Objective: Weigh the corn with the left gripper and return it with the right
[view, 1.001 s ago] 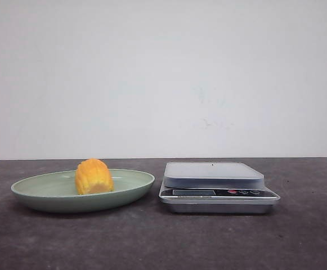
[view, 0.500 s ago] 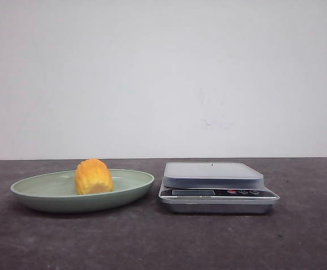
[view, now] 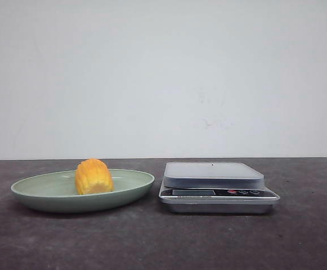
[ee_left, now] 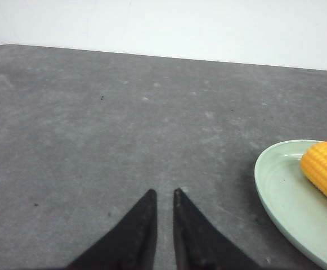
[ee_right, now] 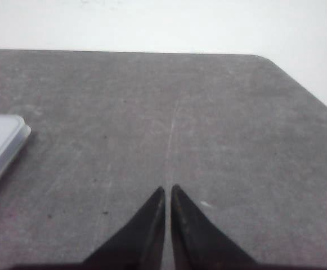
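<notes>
Altogether, the front view shows one corn (view: 94, 176), one pale green plate (view: 50, 194) and one kitchen scale (view: 218, 190), all on a dark grey tabletop (view: 163, 242) before a plain white wall (view: 163, 79). No arm appears in that view. The corn is a short yellow-orange cob piece resting inside the plate, roughly at its middle, with the rows of kernels visible. The scale stands just beside the plate, on the robot's right of it, its flat weighing platform bare and its display and buttons facing the camera; plate and scale are close but apart. In the left wrist view the left gripper (ee_left: 163, 194) shows two pointed black fingers (ee_left: 135, 236) with the jaws nearly pressed together, only a thin slit between the tips, pinching nothing and pointing at bare tabletop (ee_left: 95, 129). The plate (ee_left: 281, 197) with the corn (ee_left: 325, 171) lies off to one side of those tips, apart from them, cut off by the picture's edge. In the right wrist view the right gripper (ee_right: 168, 189) likewise has its jaws almost closed, tips nearly meeting, holding nothing over bare tabletop (ee_right: 208, 112). A corner of the scale (ee_right: 0, 143) sits at that picture's edge, apart from the tips; the corn does not show in it.
</notes>
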### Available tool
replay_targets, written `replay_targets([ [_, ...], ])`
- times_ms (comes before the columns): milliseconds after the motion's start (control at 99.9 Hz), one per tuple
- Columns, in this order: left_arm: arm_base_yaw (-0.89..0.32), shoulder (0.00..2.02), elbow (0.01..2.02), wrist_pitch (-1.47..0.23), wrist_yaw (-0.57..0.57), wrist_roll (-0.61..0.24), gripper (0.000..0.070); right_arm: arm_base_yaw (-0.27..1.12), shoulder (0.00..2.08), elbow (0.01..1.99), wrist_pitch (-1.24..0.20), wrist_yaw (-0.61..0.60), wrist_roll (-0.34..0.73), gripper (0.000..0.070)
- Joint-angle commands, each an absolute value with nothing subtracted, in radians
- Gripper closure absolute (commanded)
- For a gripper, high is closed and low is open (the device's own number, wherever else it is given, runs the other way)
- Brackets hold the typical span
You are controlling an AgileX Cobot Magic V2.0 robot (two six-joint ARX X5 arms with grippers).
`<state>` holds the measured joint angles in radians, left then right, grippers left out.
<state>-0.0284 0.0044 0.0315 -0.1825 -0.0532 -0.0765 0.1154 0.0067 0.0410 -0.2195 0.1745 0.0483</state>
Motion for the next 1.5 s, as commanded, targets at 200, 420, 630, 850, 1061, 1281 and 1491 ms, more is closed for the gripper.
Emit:
replay_targets([
  [200, -0.027, 0.003, 0.014, -0.187, -0.053, -0.065, 0.0675, 0.112, 0.004, 0.015, -0.172, 0.17, 0.047, 0.0688],
  [420, -0.027, 0.003, 0.014, -0.187, -0.053, -0.065, 0.0675, 0.112, 0.004, 0.015, -0.157, 0.157, 0.052, 0.0688],
  [630, -0.027, 0.003, 0.014, -0.187, -0.053, -0.065, 0.0675, 0.112, 0.004, 0.015, -0.157, 0.157, 0.052, 0.0688],
  [850, -0.027, 0.003, 0.014, -0.187, -0.053, -0.065, 0.0675, 0.096, 0.004, 0.014, -0.157, 0.157, 0.052, 0.0688],
  [1061, -0.027, 0.003, 0.014, -0.187, -0.053, -0.065, 0.0675, 0.096, 0.004, 0.014, -0.157, 0.157, 0.052, 0.0688],
  [1281, -0.027, 0.003, 0.014, -0.187, -0.053, -0.065, 0.0675, 0.096, 0.004, 0.014, -0.157, 0.157, 0.052, 0.0688],
  [1491, -0.027, 0.003, 0.014, -0.187, -0.053, -0.065, 0.0675, 0.096, 0.004, 0.014, -0.157, 0.157, 0.052, 0.0688],
])
